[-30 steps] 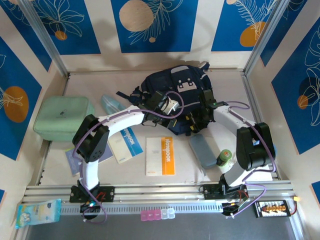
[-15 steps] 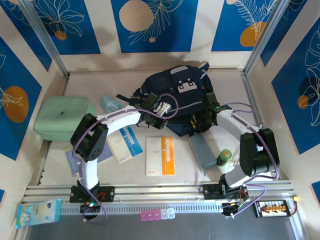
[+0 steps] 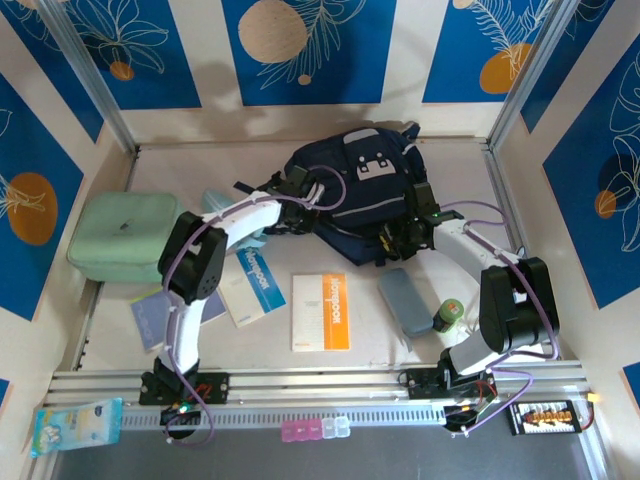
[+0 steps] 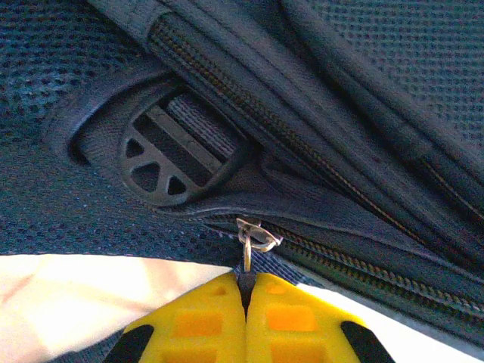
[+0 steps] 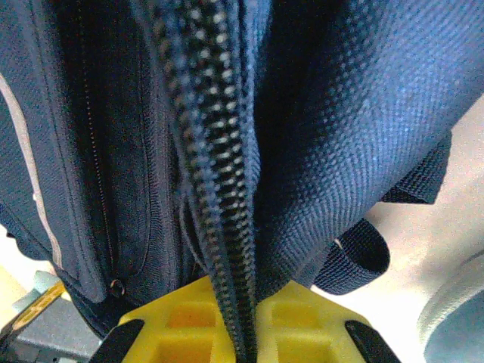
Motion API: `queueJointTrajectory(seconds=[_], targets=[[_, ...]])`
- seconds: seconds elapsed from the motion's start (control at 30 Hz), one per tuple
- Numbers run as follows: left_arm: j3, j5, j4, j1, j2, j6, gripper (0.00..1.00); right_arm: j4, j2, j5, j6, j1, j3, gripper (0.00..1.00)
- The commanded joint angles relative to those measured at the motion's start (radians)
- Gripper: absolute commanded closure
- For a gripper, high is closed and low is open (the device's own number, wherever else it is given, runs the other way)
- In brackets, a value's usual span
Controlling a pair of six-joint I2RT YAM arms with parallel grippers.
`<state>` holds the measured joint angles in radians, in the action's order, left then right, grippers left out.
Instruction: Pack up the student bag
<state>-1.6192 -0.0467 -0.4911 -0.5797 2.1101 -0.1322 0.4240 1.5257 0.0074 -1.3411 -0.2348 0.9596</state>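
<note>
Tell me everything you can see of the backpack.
The backpack is dark navy woven fabric with mesh panels, grey trim, white patches on its front pocket and black straps with a buckle. It lies far back on the table. The left gripper pinches a zipper pull; the right gripper clamps its zipper edge.

Seen from above, both arms cover the near edge of the student bag (image 3: 362,185), and the fingertips there are too small and dark to make out. The lower end of the zipper pull (image 4: 254,236) disappears between the closed yellow fingers (image 4: 200,321) of the left gripper (image 4: 246,301). The zipper band (image 5: 213,189) vanishes likewise into the right gripper (image 5: 243,327), beside a blurred grey shape (image 5: 455,318) cut off at the right corner.
</note>
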Motion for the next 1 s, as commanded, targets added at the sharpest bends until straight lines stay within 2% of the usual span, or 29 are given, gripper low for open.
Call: queueJointTrajectory(seconds=[0.0,0.2,0.3,0.4,0.53,0.63,0.77,0.97], targets=[[-0.060,-0.087,-0.010,0.039,0.033,0.003,1.00,-0.020,-0.029,-0.017,-0.015,0.000,-0.009,0.93],[-0.078,-0.013,0.008,0.089,0.045,0.019,1.00,-0.043,-0.020,-0.039,-0.011,0.000,-0.012,0.93],[-0.093,0.047,0.024,0.106,0.052,-0.009,1.00,-0.080,0.004,-0.077,-0.028,-0.013,-0.009,0.92],[-0.103,0.059,0.037,0.114,0.057,-0.035,0.98,-0.106,0.036,-0.101,-0.043,-0.031,0.016,0.92],[-0.109,0.050,0.010,0.118,0.030,-0.055,0.85,-0.147,0.091,-0.122,-0.058,-0.066,0.062,0.91],[-0.123,0.097,-0.062,0.130,-0.033,-0.101,0.67,-0.175,0.151,-0.179,-0.043,-0.075,0.114,0.90],[-0.114,0.090,-0.113,0.140,-0.161,-0.129,0.52,-0.162,0.204,-0.223,0.020,-0.087,0.193,0.85],[0.017,0.141,-0.113,0.154,-0.340,-0.201,0.38,-0.162,0.179,-0.256,0.195,-0.092,0.195,0.60]])
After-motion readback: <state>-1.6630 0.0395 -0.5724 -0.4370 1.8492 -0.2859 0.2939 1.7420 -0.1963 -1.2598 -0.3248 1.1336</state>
